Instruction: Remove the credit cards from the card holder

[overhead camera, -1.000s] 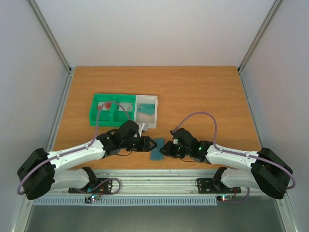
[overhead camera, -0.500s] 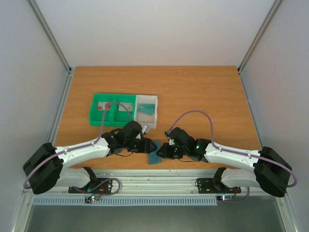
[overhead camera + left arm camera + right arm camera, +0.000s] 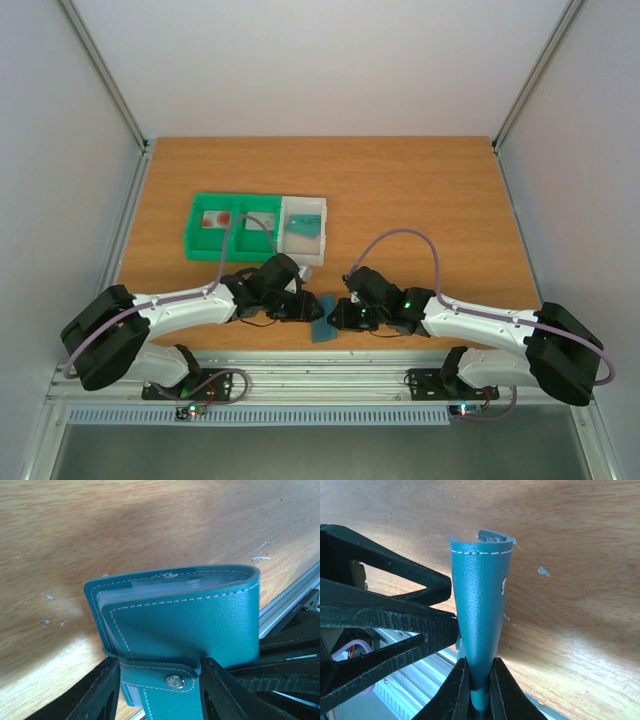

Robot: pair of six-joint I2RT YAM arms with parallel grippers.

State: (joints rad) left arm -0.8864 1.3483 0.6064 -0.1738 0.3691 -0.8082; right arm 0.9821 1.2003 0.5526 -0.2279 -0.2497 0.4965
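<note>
The card holder point(image 3: 324, 318) is a teal folded wallet point(image 3: 190, 625) standing on edge near the table's front edge. My right gripper point(image 3: 480, 680) is shut on its lower end point(image 3: 477, 610). Across from it, my left gripper point(image 3: 157, 680) is open, one finger on each side of the snap strap point(image 3: 175, 681), the tips close against the holder. Pale edges of clear plastic sleeves point(image 3: 165, 585) show inside the fold. In the top view both grippers, left point(image 3: 312, 310) and right point(image 3: 338, 315), meet at the holder.
A green tray point(image 3: 195, 240) behind the left arm holds a pale card with a red mark point(image 3: 213, 219). The white tray point(image 3: 303, 201) joined to it holds a teal card point(image 3: 305, 222). The metal rail point(image 3: 330, 372) runs just in front of the holder.
The left arm has lowered its open gripper at the holder. The holder and right gripper shifted slightly left and nearer the front edge.
</note>
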